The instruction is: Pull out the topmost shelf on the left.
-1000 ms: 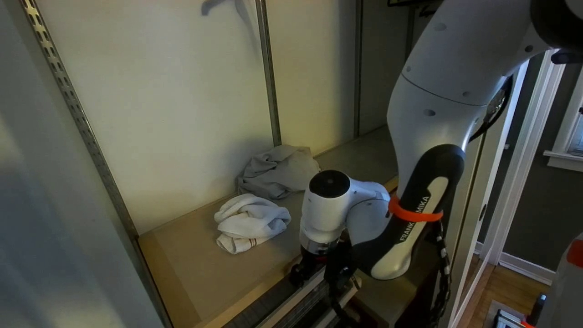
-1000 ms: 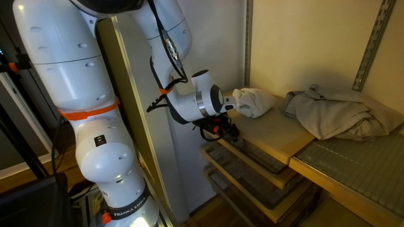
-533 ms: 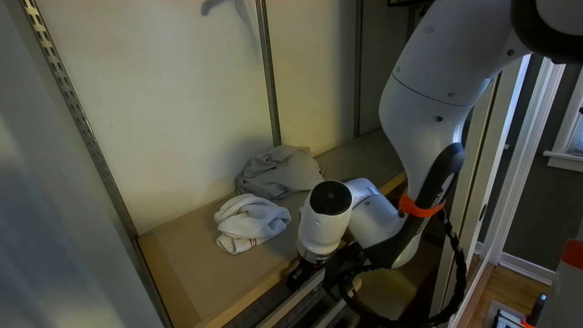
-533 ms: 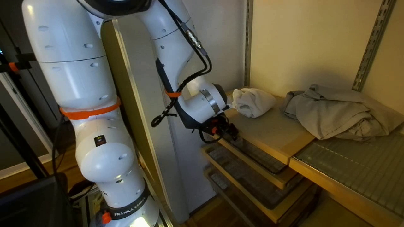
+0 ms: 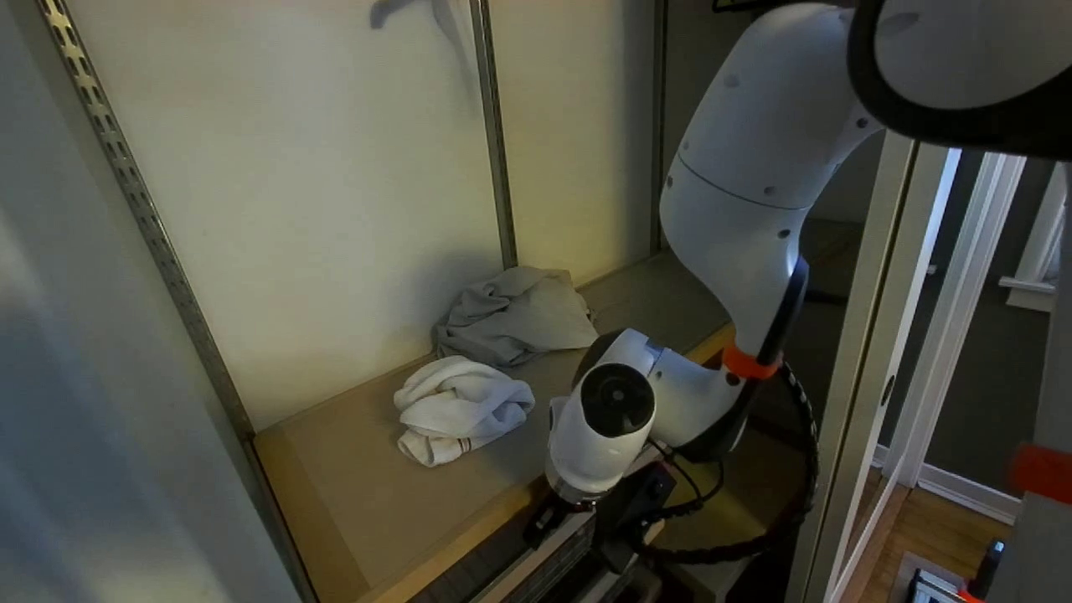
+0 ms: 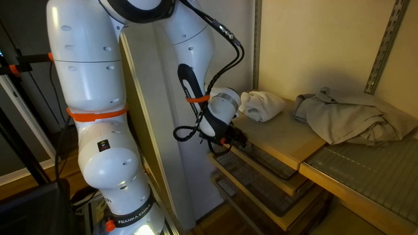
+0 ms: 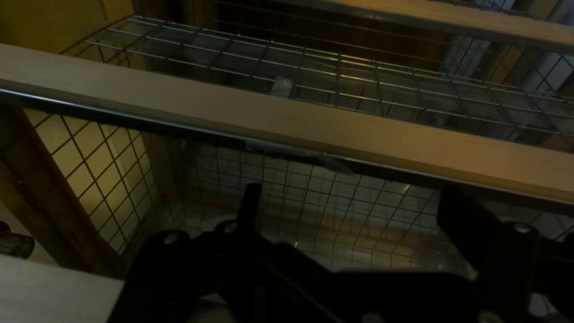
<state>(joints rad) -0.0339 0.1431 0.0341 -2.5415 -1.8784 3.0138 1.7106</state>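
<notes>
The topmost shelf (image 6: 266, 173) is a shallow tray with a tan front rail and a dark wire bottom. It sits just under the tan wooden board (image 6: 277, 138) and sticks out past its edge. In an exterior view its rail (image 5: 532, 565) runs partly behind my gripper (image 5: 578, 544). My gripper (image 6: 240, 140) is tilted downward at the far end of this shelf. In the wrist view, my gripper (image 7: 350, 197) is open, fingers apart, with only wire mesh showing between them. A tan rail (image 7: 287, 121) crosses just beyond the fingertips; whether they touch it, I cannot tell.
Lower sliding shelves (image 6: 289, 222) with tan rails and wire bottoms stick out beneath. A white cloth (image 6: 263, 106) and a grey cloth (image 6: 352, 114) lie on top. A wire shelf (image 6: 375, 166) adjoins the board. A pale side wall (image 6: 202, 182) stands close to the arm.
My arm has swung and the wrist has tilted, while the gripper has stayed near the same spot by the rail. The shelves and cloths have not moved.
</notes>
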